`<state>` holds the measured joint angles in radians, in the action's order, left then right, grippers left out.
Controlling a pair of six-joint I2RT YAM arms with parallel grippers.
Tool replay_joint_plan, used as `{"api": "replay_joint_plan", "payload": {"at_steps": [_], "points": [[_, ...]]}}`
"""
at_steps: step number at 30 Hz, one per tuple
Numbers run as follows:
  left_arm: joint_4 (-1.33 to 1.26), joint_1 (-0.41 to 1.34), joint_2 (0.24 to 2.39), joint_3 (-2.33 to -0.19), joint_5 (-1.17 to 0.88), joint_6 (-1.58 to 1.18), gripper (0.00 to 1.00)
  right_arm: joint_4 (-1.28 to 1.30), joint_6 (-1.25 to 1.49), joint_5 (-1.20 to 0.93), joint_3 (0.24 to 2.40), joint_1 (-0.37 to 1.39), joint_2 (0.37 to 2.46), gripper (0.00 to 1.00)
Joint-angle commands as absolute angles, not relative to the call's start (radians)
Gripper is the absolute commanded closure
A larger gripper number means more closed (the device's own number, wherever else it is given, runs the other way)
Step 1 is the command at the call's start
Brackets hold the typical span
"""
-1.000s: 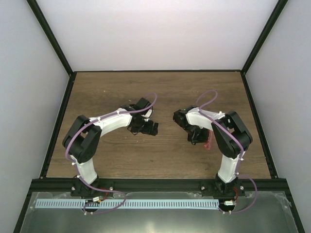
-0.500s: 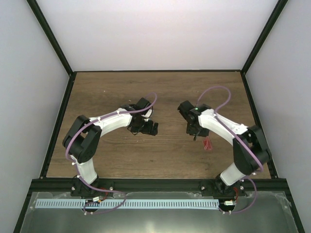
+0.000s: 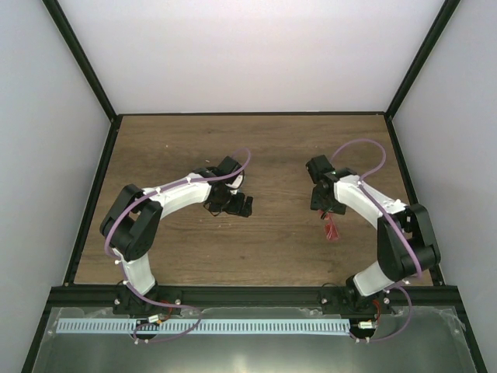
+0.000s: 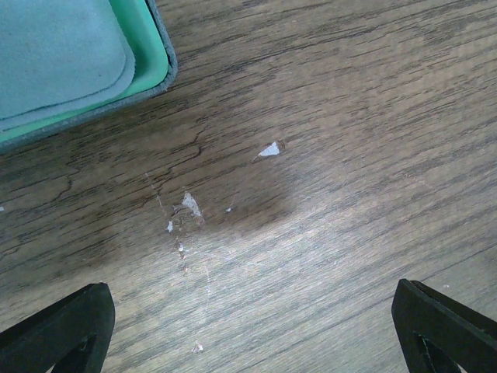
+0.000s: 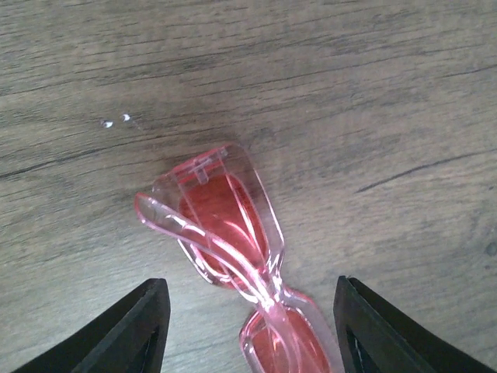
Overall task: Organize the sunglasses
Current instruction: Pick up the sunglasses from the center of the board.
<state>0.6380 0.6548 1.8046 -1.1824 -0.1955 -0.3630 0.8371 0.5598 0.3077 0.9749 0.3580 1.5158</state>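
Two arms are out over the wooden table (image 3: 272,148), and the action is on the right. The right gripper (image 5: 250,322) hangs just above the sunglasses (image 5: 229,233) with its claw spread wide. One dark finger (image 5: 128,330) stands on each side of the red frame, wood showing in both gaps, so I see no contact.

The glasses lie on the table with their slim arms folded across the lenses (translucent red, the grain tinting through). The near lens runs off the bottom of the wrist view. From overhead they are a small red fleck on the right half of the table, just on the base side of the right gripper's head.

Over to the left, the left gripper (image 4: 248,318) is also wide open. Its two fingertips sit in the bottom corners of its own view, with scuffed wood between them. In the top-left corner of that view is a case (image 4: 161,58) with a grey rim and green lining. A light blue cloth (image 4: 58,54) lies inside it. Case and fingers are well apart.
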Motion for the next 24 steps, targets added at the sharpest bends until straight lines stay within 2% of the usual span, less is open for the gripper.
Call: {"api": "replay_joint_plan", "payload": {"at_steps": [1,3,11,16,24], "points": [[0.638,0.650,1.783,-1.178,-0.187,-0.362,0.00,0.795,0.502,0.277,0.977,0.320,1.543,0.40],[0.637,0.650,1.782,-1.179,-0.186,-0.364,0.00,0.788,0.490,0.256,0.976,0.312,1.548,0.40],[0.633,0.650,1.792,-1.179,-0.188,-0.367,0.00,0.766,0.465,0.223,0.971,0.305,1.608,0.52],[0.632,0.650,1.797,-1.176,-0.185,-0.367,0.00,0.767,0.464,0.239,0.971,0.304,1.646,0.55],[0.629,0.649,1.814,-1.175,-0.192,-0.360,0.00,0.793,0.485,0.286,1.012,0.304,1.693,0.70]]}}
